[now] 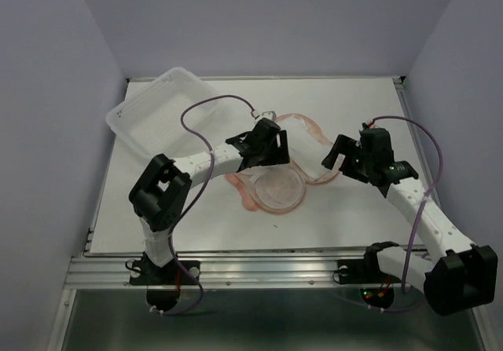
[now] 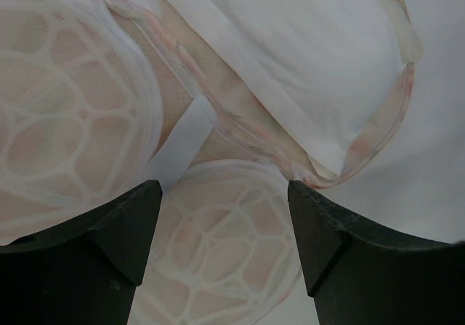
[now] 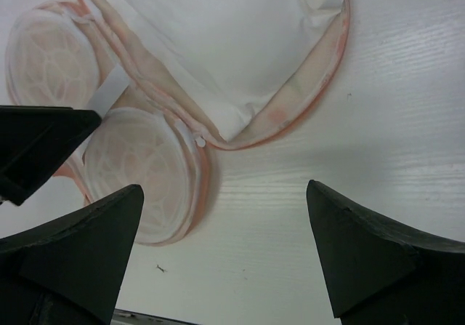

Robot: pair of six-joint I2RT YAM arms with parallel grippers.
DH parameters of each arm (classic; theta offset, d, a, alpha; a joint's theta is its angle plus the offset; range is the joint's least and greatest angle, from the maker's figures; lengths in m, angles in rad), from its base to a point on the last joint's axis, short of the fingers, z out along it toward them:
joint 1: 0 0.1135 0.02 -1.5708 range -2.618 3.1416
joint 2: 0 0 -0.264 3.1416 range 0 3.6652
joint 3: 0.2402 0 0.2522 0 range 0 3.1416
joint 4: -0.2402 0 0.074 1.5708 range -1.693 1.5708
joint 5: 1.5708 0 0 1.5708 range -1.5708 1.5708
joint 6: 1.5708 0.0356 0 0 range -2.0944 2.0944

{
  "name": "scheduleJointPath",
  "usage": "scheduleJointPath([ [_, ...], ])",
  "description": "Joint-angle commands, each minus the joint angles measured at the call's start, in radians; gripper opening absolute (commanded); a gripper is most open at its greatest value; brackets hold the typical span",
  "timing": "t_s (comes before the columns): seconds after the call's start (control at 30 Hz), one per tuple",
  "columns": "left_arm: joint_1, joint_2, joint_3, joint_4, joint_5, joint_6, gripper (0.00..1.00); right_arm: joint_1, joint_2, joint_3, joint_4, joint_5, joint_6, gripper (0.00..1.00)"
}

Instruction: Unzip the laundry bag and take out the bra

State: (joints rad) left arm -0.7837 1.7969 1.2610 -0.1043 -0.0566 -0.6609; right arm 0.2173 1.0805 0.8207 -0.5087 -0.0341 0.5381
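Note:
The laundry bag (image 1: 280,189) lies unzipped and spread open in the middle of the table, its pink edging around pale mesh domes (image 2: 218,256) (image 3: 138,166). White soft fabric, the bra (image 3: 211,41) (image 2: 312,56), rests in the bag's far half, framed by the pink edge. My left gripper (image 1: 264,150) (image 2: 224,194) hovers open just above a mesh dome with nothing between its fingers. To the bag's right, my right gripper (image 1: 334,156) (image 3: 224,190) stands wide open over bare table, holding nothing. A small white zip pull (image 3: 200,141) shows at the bag's edge.
A white perforated plastic basket (image 1: 165,104) sits tilted at the back left corner of the table. A white label strip (image 2: 182,139) lies between the two mesh domes. The left arm's dark finger (image 3: 36,143) shows at the left of the right wrist view.

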Motion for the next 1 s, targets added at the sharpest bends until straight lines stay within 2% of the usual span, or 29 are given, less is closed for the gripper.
scheduleJointPath([
  [0.0,-0.02,0.063,0.075,0.041,0.052,0.027,0.82,0.002,-0.066,-0.06,-0.008,-0.01,0.06,1.0],
  [0.1,-0.02,0.096,0.042,0.049,0.081,0.024,0.82,0.002,-0.12,-0.095,-0.013,-0.016,0.071,1.0],
  [0.23,-0.02,0.053,-0.121,0.068,0.067,0.015,0.82,0.002,-0.162,-0.11,-0.019,-0.027,0.071,1.0],
  [0.47,-0.014,-0.125,-0.377,0.052,0.005,-0.026,0.83,0.002,-0.146,-0.13,-0.017,-0.046,0.066,1.0],
  [0.6,-0.014,-0.303,-0.477,0.009,-0.047,-0.043,0.83,0.002,-0.142,-0.135,-0.013,-0.069,0.068,1.0],
  [0.73,-0.012,-0.415,-0.463,-0.087,-0.109,-0.036,0.84,0.002,-0.139,-0.134,0.001,-0.092,0.066,1.0],
  [0.8,-0.012,-0.448,-0.408,-0.104,-0.135,-0.049,0.86,0.002,-0.14,-0.132,0.006,-0.099,0.066,1.0],
  [0.97,-0.011,-0.412,-0.298,-0.016,-0.103,-0.141,0.86,0.002,-0.146,-0.143,0.016,-0.121,0.069,1.0],
])
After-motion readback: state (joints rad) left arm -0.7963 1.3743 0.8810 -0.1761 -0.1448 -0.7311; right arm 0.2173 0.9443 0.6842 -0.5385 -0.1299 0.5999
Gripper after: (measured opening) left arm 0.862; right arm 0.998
